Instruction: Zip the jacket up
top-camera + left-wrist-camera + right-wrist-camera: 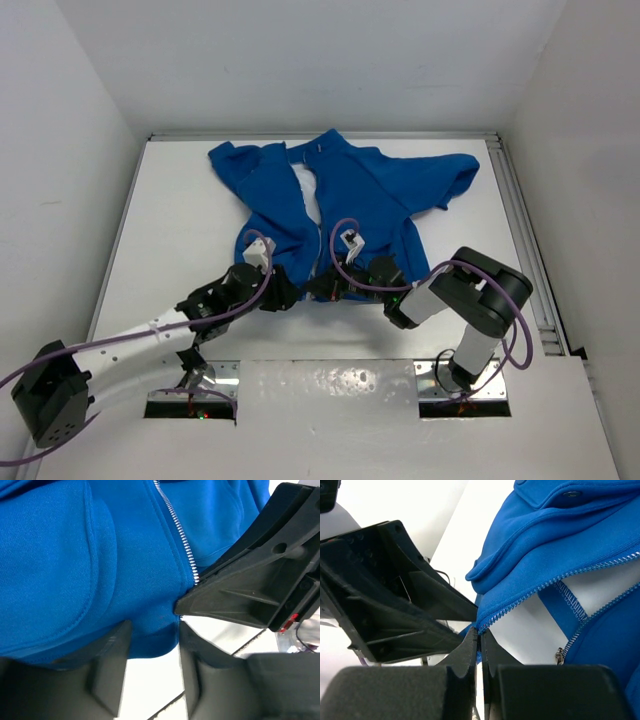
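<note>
Your right gripper (pixel 479 639) is pinching the jacket (pixel 350 190) at the bottom end of the zipper (pixel 175 525), jaws tight together on it. Your left gripper (pixel 152 647) is sitting jaws apart, hem (pixel 75 645) between them. The zipper's running straight away from both, toward the collar (pixel 318 148).

Nothing here can be read: no words, labels, brand marks or numbers show legibly in any of the 3 views.
</note>
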{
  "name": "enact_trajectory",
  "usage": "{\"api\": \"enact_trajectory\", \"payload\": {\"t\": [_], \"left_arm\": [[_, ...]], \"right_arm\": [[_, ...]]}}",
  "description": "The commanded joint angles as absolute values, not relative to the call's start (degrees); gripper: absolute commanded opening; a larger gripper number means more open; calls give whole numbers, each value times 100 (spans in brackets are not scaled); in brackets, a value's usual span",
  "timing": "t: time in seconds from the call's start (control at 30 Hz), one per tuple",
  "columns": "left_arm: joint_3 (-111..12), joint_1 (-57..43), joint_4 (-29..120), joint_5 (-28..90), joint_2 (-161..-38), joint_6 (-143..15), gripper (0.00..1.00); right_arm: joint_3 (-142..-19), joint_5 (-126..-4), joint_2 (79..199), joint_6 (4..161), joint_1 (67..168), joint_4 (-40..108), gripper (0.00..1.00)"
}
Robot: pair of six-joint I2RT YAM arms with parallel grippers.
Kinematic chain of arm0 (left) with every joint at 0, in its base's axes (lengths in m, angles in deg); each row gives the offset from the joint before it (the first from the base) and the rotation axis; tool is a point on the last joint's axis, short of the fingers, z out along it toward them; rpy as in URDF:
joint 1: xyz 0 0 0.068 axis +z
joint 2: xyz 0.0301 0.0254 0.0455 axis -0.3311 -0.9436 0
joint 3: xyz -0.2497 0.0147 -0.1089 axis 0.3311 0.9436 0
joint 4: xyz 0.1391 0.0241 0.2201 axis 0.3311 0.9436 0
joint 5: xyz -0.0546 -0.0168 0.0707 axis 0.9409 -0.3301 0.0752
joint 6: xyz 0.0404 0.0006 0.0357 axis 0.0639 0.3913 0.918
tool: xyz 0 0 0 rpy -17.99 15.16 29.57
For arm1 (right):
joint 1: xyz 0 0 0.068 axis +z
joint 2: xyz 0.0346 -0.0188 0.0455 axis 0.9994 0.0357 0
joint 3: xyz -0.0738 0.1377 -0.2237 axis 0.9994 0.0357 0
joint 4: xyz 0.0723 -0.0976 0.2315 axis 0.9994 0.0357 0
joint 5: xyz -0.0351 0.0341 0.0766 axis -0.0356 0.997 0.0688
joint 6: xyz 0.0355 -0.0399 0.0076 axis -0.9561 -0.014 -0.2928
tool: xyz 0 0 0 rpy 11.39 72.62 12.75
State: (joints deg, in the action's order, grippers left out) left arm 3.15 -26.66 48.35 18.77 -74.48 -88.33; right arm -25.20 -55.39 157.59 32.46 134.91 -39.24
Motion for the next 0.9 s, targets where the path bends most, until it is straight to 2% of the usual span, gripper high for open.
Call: {"api": "enact_trajectory", "payload": {"t": [0.0, 0.13, 0.4, 0.63, 0.67, 0.7, 0.73, 0.77, 0.87], "left_arm": [[187, -2593, 4408, 1937, -7526, -8691, 37], [204, -2593, 4206, 1964, -7614, -8673, 22], [178, -2593, 4047, 2166, -7702, -8612, 0], [230, -2593, 3986, 2123, -7387, -8655, 0], [283, -2593, 3934, 2018, -7281, -8708, 0], [353, -2593, 3925, 1764, -7080, -8813, 0], [354, -2593, 3942, 1631, -6991, -8849, 0], [336, -2593, 4038, 1508, -6903, -8893, 0], [345, -2602, 4057, 1130, -6578, -8972, 0]], "right_arm": [[-2519, -5412, 15608, 3149, 13462, -6259, 0], [-2475, -5403, 15609, 3114, 13471, -6286, 0], [-2466, -5447, 15652, 3088, 13462, -6259, 0], [-2484, -5526, 15617, 3018, 13471, -5988, 0], [-2457, -5535, 15530, 3000, 13462, -5865, 7], [-2344, -5657, 15364, 3009, 13462, -5699, 25], [-2291, -5737, 15362, 3035, 13471, -5497, 25], [-2255, -5772, 15101, 3078, 13462, -5234, 38], [-2203, -5851, 14487, 3412, 13480, -3924, 53]]}}
